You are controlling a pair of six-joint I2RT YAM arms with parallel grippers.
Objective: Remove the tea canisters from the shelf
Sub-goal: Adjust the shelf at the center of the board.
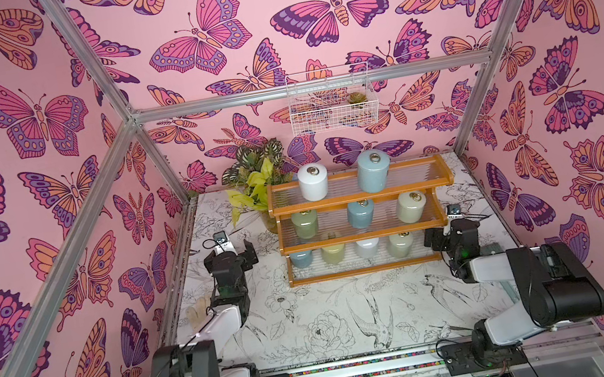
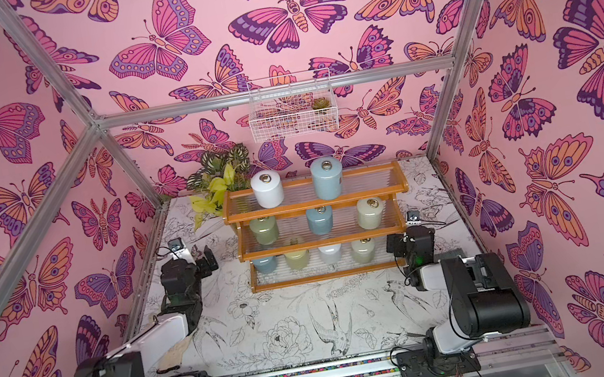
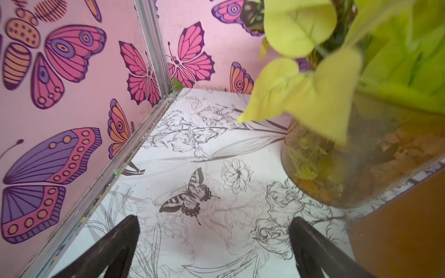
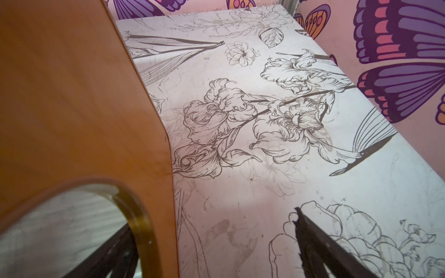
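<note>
Butterfly-papered walls (image 1: 28, 208) enclose my desk (image 1: 333, 316); nine jars (image 1: 313, 181) sit on the shelf (image 1: 359, 199), flanked by left jaws and right jaws, both apart, likely to split the work.

nine tea canisters (image 1: 314, 183), upright — three-tier shelf (image 1: 351, 199)

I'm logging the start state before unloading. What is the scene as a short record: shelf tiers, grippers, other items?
Shelf: three-tier orange-brown wooden rack, clear ribbed panels
Top tier: white glossy cylindrical canister; pale blue canister
Middle tier: three canisters
Bottom tier: four canisters
Left gripper: open, empty
Right gripper: open, empty
Other: potted leafy plant; white wire basket on back wall
</note>
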